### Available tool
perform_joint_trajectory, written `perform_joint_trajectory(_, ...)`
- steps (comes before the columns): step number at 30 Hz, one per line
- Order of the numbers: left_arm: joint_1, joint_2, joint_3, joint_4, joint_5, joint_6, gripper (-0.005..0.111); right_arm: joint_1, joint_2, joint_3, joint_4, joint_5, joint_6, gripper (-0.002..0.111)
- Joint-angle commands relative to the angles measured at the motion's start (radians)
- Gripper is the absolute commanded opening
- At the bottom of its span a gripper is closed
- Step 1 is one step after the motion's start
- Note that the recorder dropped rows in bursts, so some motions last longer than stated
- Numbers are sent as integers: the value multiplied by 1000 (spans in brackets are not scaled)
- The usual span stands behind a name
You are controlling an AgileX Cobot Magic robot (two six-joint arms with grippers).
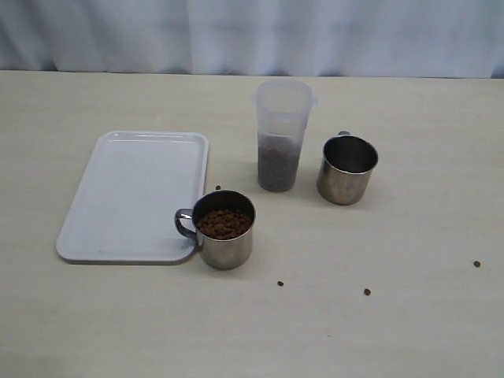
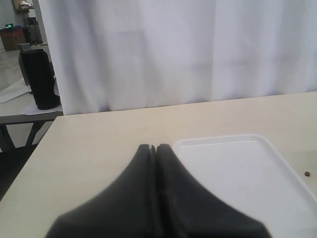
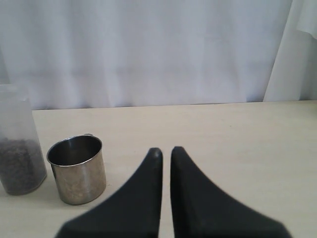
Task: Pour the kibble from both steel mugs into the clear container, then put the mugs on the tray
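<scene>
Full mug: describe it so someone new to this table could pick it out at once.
Find the white tray on the left of the exterior view. At its near right corner stands a steel mug, handle toward the tray. Unlike the empty mug right of the clear tumbler, it holds brown kibble.

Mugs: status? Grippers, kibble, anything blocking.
Shut, holding nothing: left gripper, right gripper. Beside tray, full mug; other mug looks empty; clear container part-filled. Nothing blocking; stray pellets on table.
</scene>
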Motion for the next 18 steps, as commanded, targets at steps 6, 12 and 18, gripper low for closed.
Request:
perform_joint_trajectory(6, -7, -4, 3, -3, -30, -4, 0, -4, -3, 3, 0, -12, 2, 5)
perform_joint_trajectory(12, -7, -4, 3, -9, -85, -4, 0, -2, -3, 3, 0, -12, 2, 5)
perform_joint_trajectory(18, -7, -4, 3, -39, -312, -120, 0, 59, -3, 3, 0, -12, 2, 5)
